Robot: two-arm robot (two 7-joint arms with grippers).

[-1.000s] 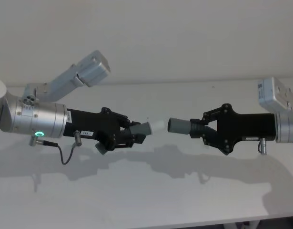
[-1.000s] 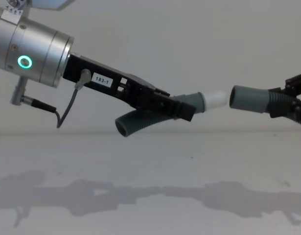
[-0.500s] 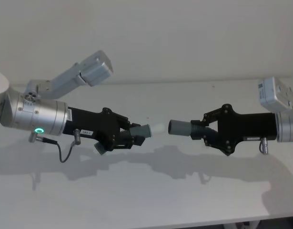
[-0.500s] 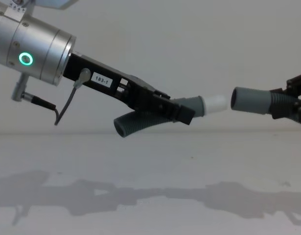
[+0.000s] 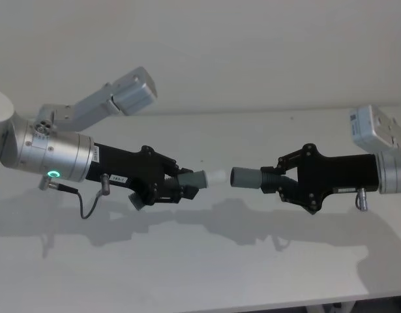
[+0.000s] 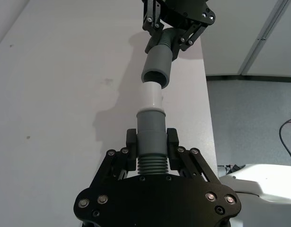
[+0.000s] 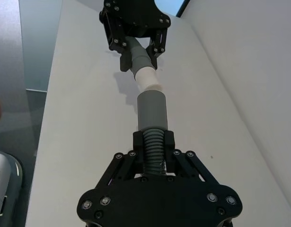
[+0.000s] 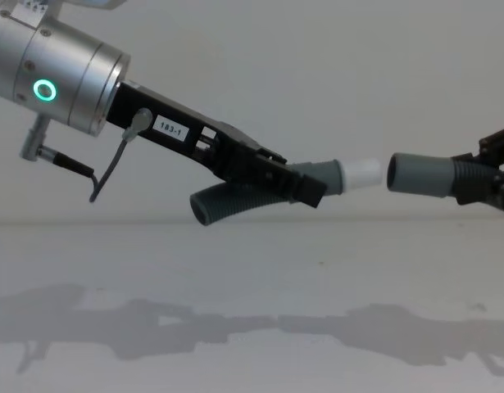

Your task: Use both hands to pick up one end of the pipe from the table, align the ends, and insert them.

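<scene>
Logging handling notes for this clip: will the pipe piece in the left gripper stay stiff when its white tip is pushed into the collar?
Probably not entirely. The left pipe piece is ribbed and bent, so it may flex under push. The left gripper clamps just behind the white tip, which should limit buckling. The smooth collar looks firmer.

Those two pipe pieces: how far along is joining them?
Done: both pieces are lifted off the table, one clamped in the left tool, one in the right tool. In hand: lining up white plug tip with grey collar; a gap separates them. Left: pushing it in.
</scene>
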